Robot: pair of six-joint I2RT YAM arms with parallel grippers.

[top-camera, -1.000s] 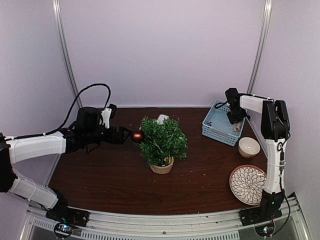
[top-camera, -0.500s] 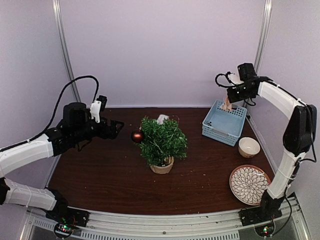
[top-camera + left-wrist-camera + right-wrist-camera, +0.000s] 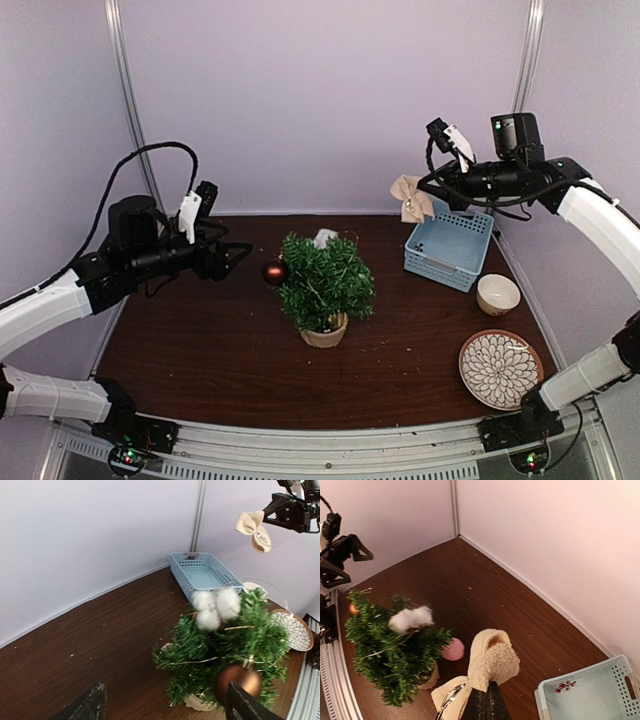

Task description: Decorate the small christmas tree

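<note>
The small christmas tree (image 3: 325, 282) stands mid-table in its tan pot (image 3: 325, 332). A brown ball (image 3: 275, 272) hangs on its left side, white cotton puffs (image 3: 216, 607) sit on top, and a pink ball (image 3: 453, 649) shows on its far side. My left gripper (image 3: 232, 256) hovers left of the tree, open and empty, apart from the brown ball (image 3: 239, 680). My right gripper (image 3: 428, 193) is high in the air, right of the tree, shut on a beige fleece bow (image 3: 410, 198). The bow (image 3: 492, 666) hangs from the shut fingertips.
A light blue basket (image 3: 448, 250) stands at the back right with a red berry sprig (image 3: 563, 686) inside. In front of it are a small cream bowl (image 3: 497, 294) and a patterned plate (image 3: 500, 368). White walls close the back and sides.
My left gripper has drawn back left and upward from the brown ball, which stays on the tree. My right arm has risen out of the basket with the bow and swung left.
</note>
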